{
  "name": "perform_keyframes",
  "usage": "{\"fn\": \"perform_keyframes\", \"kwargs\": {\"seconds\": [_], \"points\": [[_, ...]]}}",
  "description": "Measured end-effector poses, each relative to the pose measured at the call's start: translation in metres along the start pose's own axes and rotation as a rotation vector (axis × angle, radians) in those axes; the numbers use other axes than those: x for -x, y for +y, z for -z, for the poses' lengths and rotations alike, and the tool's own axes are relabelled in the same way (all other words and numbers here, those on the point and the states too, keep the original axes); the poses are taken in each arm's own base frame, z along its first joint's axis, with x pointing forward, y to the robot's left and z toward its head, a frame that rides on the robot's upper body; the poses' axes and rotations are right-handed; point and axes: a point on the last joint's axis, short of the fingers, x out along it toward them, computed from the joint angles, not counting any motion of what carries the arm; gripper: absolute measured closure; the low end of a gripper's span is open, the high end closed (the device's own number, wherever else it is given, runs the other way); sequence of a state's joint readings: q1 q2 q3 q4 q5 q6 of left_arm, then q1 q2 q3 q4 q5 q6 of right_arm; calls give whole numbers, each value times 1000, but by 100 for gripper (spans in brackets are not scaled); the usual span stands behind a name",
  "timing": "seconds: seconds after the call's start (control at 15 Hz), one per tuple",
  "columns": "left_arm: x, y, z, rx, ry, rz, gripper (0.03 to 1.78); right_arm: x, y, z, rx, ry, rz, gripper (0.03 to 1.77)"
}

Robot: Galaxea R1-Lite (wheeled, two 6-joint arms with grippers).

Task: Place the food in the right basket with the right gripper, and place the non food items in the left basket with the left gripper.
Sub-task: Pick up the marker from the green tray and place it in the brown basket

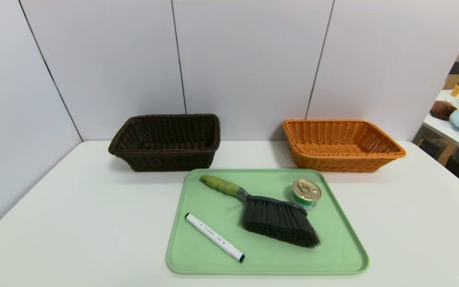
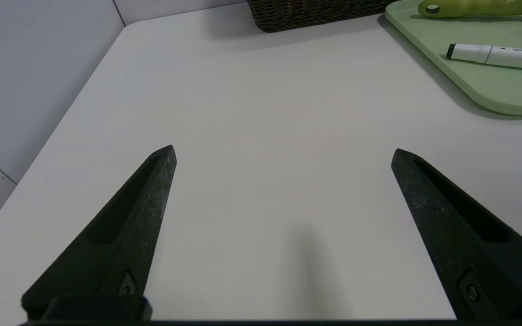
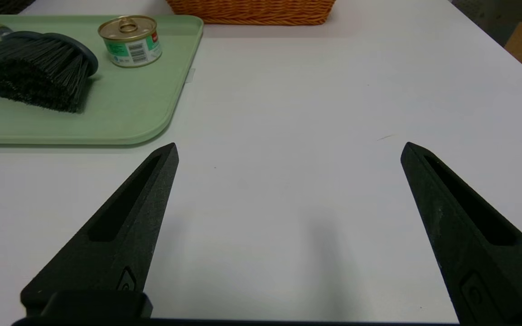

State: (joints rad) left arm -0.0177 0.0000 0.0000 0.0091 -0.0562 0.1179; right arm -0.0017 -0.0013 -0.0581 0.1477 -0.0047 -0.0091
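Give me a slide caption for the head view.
Sorting setup: hand brush, white marker and tin can on a green tray, dark brown basket and orange basket behind.

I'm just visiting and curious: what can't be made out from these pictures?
- Head view: both pincers lie outside the frame.
- Left wrist view: the brush is cut off by the edge, only its green handle shows; the dark basket shows only its base.
- Right wrist view: the orange basket is cropped; the can label print is too small to read.
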Motion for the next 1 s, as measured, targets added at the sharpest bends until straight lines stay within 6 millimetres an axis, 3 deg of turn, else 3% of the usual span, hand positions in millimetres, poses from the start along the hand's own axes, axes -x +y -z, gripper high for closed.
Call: {"fn": "perform_keyframes", "kwargs": {"seconds": [0.53,1.0], "points": [[0,0,0,-4,-2,-2,12,0,1,0,56,-1,-25,10],[0,0,0,-8,1,2,12,-2,0,-1,0,-48,-11,10]]}}
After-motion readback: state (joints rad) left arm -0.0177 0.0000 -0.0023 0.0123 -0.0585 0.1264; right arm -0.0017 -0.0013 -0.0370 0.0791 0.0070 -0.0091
